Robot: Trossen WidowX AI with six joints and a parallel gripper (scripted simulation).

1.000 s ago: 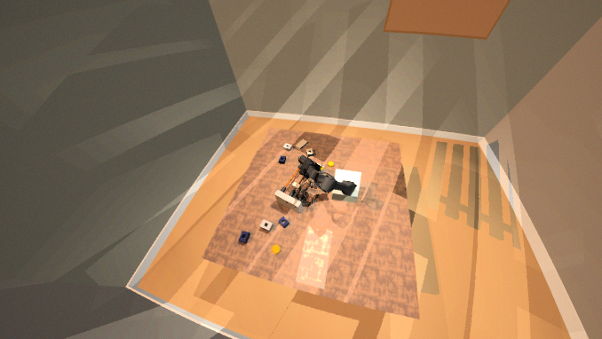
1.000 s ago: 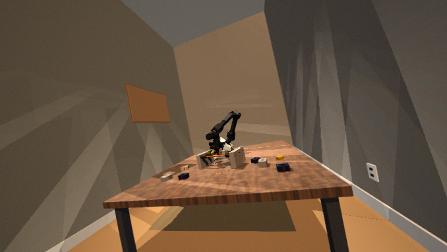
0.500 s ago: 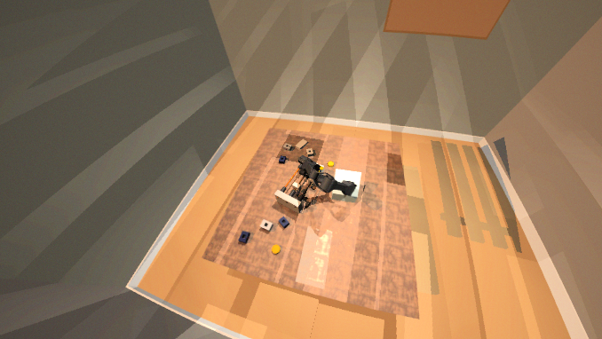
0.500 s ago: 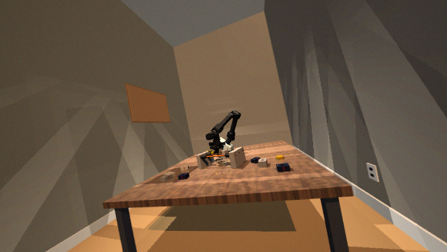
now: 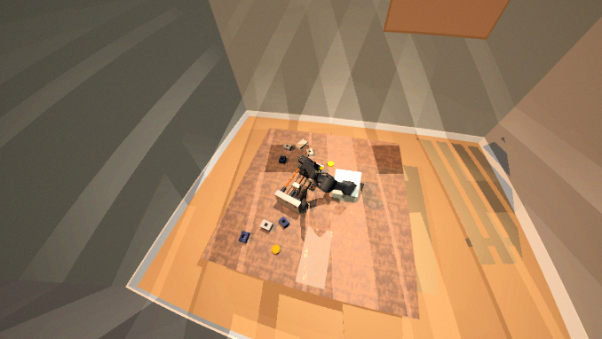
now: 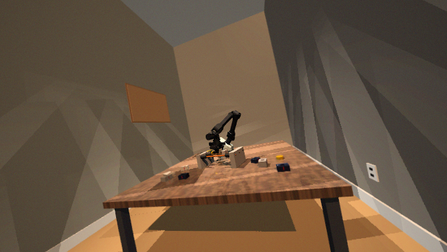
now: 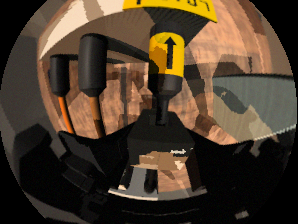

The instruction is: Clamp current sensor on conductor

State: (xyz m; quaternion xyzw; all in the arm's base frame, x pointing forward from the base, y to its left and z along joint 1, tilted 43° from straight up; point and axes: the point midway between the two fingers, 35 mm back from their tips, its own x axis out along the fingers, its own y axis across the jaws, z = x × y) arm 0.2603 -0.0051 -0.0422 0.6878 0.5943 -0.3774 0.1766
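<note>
In the wrist view a yellow sign (image 7: 170, 6), its lettering cut off, stands above a black sleeve with a yellow arrow band (image 7: 167, 52). The arrow points up toward the sign. A dark conductor (image 7: 162, 107) runs from the sleeve into a dark block, seemingly the sensor (image 7: 159, 131), which looks closed around it. A small white mark shows on its lower part; I cannot read its direction. The latch is not visible. My gripper (image 7: 157, 126) is open, its black fingers on either side of the sensor, close to it. The top and exterior views are too small to show the fingertips.
Orange (image 7: 66, 115) and brown (image 7: 96, 117) conductors stand left in the wrist view. A pale end plate (image 5: 289, 201) (image 6: 238, 157) bounds the fixture. Loose blue (image 5: 243, 237) and white (image 5: 266, 225) blocks and a yellow disc (image 5: 275, 249) lie nearby.
</note>
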